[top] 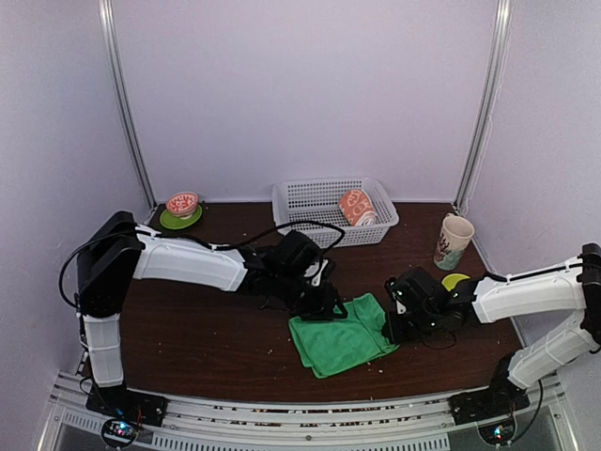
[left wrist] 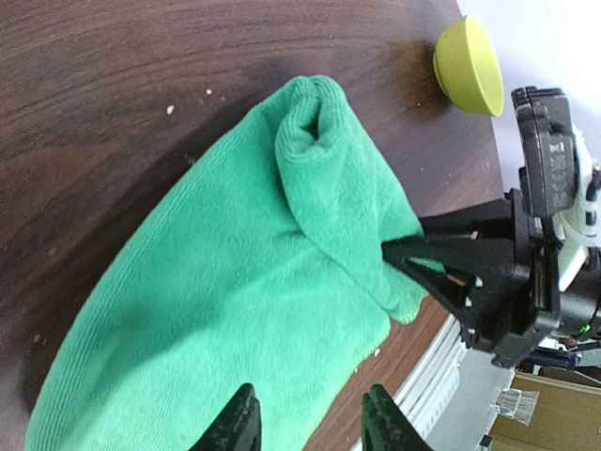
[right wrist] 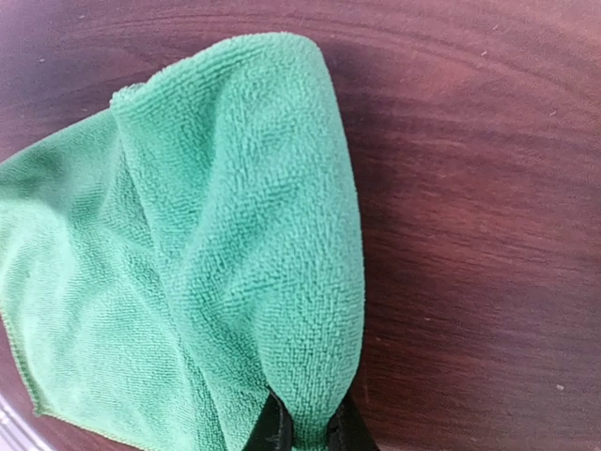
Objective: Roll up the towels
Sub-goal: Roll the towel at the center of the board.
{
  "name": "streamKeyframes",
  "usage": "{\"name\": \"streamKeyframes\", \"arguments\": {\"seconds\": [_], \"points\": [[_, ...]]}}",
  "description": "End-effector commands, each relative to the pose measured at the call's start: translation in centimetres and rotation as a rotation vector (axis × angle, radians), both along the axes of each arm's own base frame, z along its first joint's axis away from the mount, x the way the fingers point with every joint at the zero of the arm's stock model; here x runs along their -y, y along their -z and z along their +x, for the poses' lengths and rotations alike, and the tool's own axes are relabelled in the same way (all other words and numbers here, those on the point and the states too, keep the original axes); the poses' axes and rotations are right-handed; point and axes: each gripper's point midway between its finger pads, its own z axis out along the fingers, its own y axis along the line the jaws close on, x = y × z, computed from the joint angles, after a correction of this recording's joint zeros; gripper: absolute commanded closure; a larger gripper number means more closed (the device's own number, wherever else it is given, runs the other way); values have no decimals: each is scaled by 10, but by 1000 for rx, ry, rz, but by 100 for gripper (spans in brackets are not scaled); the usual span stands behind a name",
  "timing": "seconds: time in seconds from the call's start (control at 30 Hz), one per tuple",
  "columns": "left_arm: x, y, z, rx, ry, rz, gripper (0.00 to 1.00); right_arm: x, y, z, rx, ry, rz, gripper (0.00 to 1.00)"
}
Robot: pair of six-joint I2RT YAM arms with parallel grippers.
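Observation:
The bright green towel (top: 340, 338) lies crumpled on the dark table between the two arms. One fold along its right side is bunched into a ridge (left wrist: 319, 178). My right gripper (right wrist: 308, 421) is shut on the near end of that ridge (right wrist: 272, 235), and in the left wrist view its black fingers (left wrist: 423, 252) pinch the cloth. My left gripper (left wrist: 310, 399) hovers over the towel's back edge, jaws apart and holding nothing. A peach-orange cup lies on its side inside the white basket (top: 310, 199).
At the back right stands a cream cup (top: 454, 241), with a small yellow-green bowl (top: 454, 280) in front of it. A green plate with a red-patterned bowl (top: 181, 210) is at the back left. The table's metal front rail (left wrist: 441, 376) runs close to the towel.

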Motion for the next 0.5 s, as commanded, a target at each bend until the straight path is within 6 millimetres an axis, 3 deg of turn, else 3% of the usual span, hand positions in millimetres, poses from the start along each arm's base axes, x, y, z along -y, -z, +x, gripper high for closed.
{"name": "streamKeyframes", "arguments": {"seconds": [0.0,0.33,0.47], "points": [[-6,-16,0,34,-23,-46,63,16,-8,4,75,25,-196,100],[-20,-17,6,56,-99,-66,67,1,-20,4,204,-9,-553,100],[-10,-20,7,37,-103,-150,67,-5,-17,0,217,-20,-597,100]]}}
